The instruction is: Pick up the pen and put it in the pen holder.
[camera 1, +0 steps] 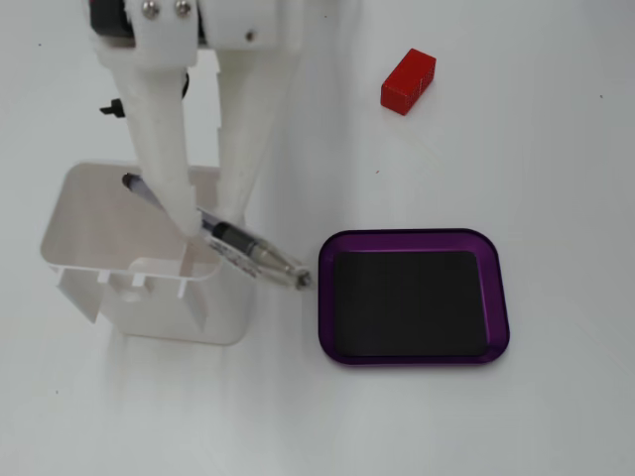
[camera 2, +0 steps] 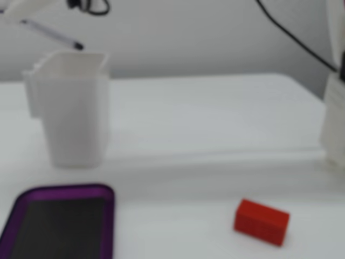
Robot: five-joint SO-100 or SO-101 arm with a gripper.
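Note:
In a fixed view from above, my white gripper reaches in from the top and is shut on the pen. The clear pen lies slanted across the right rim of the pen holder, a tall white box. One pen end sits over the holder's opening; the other pokes out toward the purple tray. In the blurred fixed view from the side, the pen hangs tilted just above the pen holder, with its dark tip near the rim. Only a sliver of the gripper shows at that view's top left.
A flat purple tray with a black centre lies right of the holder, seen at lower left as the tray in the side view. A red block rests apart, also visible as the block. The white arm base stands at the right edge.

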